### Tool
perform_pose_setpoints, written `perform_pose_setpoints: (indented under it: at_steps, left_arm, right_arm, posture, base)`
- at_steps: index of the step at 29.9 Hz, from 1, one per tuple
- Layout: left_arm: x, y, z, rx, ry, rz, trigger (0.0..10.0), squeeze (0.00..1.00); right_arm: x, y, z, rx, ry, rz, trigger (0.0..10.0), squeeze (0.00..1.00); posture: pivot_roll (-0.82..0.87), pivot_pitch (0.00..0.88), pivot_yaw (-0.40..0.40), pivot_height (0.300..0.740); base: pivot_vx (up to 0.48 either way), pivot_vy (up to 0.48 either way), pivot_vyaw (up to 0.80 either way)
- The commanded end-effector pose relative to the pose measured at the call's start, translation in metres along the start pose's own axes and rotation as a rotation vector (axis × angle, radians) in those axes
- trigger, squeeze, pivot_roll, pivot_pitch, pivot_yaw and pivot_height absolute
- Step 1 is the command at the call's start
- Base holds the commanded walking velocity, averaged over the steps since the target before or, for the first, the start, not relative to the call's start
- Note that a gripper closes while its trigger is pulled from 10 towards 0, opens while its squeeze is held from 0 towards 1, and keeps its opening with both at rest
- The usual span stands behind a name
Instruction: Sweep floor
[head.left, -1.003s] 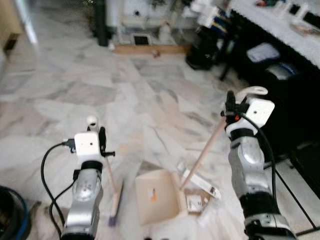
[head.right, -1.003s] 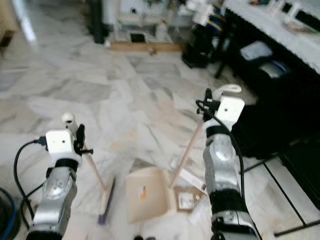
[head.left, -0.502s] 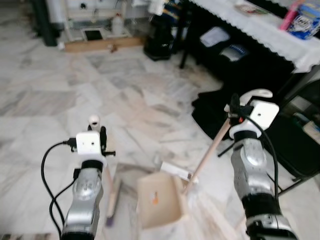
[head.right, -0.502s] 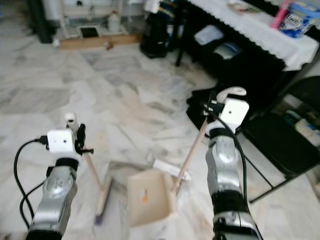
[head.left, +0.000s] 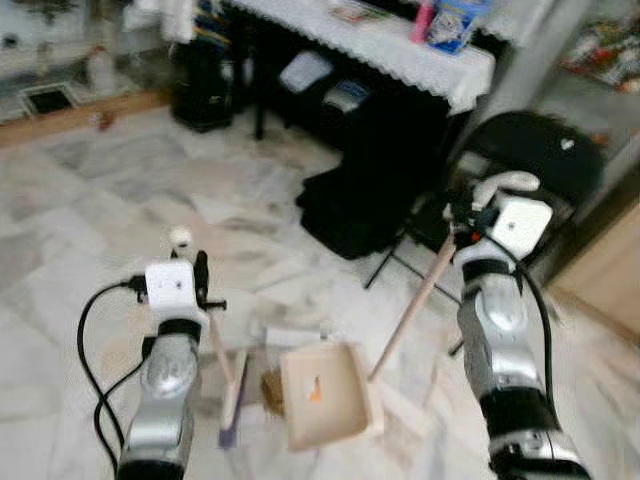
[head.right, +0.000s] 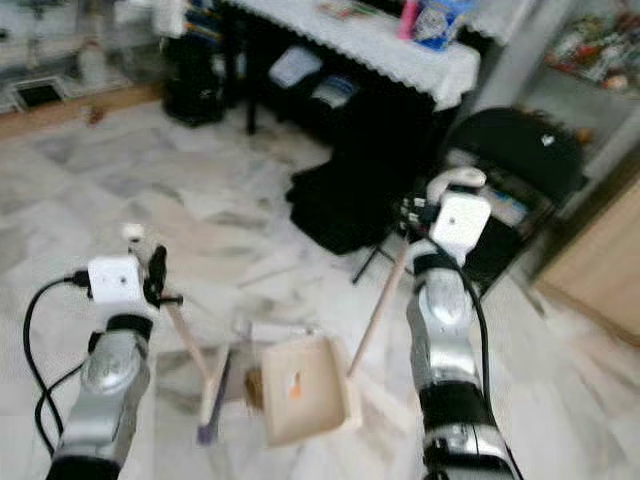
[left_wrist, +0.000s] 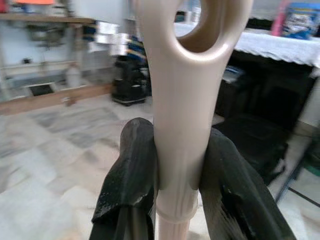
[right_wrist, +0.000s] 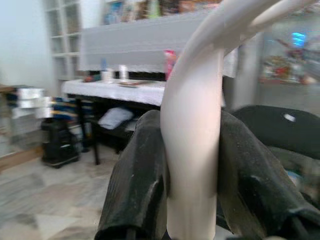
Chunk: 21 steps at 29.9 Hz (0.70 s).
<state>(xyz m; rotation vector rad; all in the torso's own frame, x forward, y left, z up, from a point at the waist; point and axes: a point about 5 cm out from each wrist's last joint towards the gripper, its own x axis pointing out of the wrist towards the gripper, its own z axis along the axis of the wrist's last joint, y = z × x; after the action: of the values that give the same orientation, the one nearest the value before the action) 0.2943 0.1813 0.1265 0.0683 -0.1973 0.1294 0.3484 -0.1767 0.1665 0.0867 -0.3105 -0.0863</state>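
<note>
Gripping the broom (head.left: 228, 375) in its left tool (left_wrist: 172, 165), the robot is holding the dustpan (head.left: 322, 395) just beside with its right tool (right_wrist: 192, 165) clamped.

White marble floor (head.left: 120, 190), beige dustpan (head.left: 322, 395), broom head (head.left: 232, 400), brown debris (head.left: 270, 390) between them

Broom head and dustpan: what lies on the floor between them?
A small brown debris pile lies between the broom head and dustpan, in both eye views.
</note>
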Motion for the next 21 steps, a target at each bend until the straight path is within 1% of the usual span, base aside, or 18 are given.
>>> perform_pose_setpoints:
  at_steps: [1,5,11,18,21]
  left_arm:
    - [0.0022,-0.0064,0.0088,-0.004,-0.043,-0.024,10.0,0.00]
    - [0.0016,-0.0060,0.0089,-0.001,-0.044,-0.019,10.0,0.00]
    - [0.0024,-0.0041,0.0110,-0.003,-0.054,-0.017,10.0,0.00]
    - [0.0027,-0.0063,0.0163,-0.020,-0.085,-0.034,10.0,0.00]
    - [0.0035,-0.0070,0.0158,-0.018,-0.077,-0.037,10.0,0.00]
  right_arm:
    - [0.0018,-0.0084,0.0086,0.008,-0.041,-0.035,10.0,0.00]
    - [0.0010,-0.0087,0.0096,0.012,-0.050,-0.032,10.0,0.00]
    - [0.0012,-0.0075,0.0110,0.002,-0.063,-0.031,10.0,0.00]
    - [0.0002,-0.0085,0.0095,-0.005,-0.057,-0.036,10.0,0.00]
    - [0.0000,-0.0091,0.0094,-0.007,-0.055,-0.041,10.0,0.00]
  posture:
    - [0.08,0.056,-0.102,0.740]
    - [0.08,0.067,-0.104,0.740]
    - [0.08,0.080,-0.105,0.740]
    - [0.08,0.089,-0.103,0.740]
    - [0.08,0.091,-0.101,0.740]
  base:
    - [0.000,0.000,-0.80]
    - [0.000,0.000,-0.80]
    - [0.000,0.000,0.00]
    - [0.000,0.000,0.00]
    - [0.000,0.000,0.00]
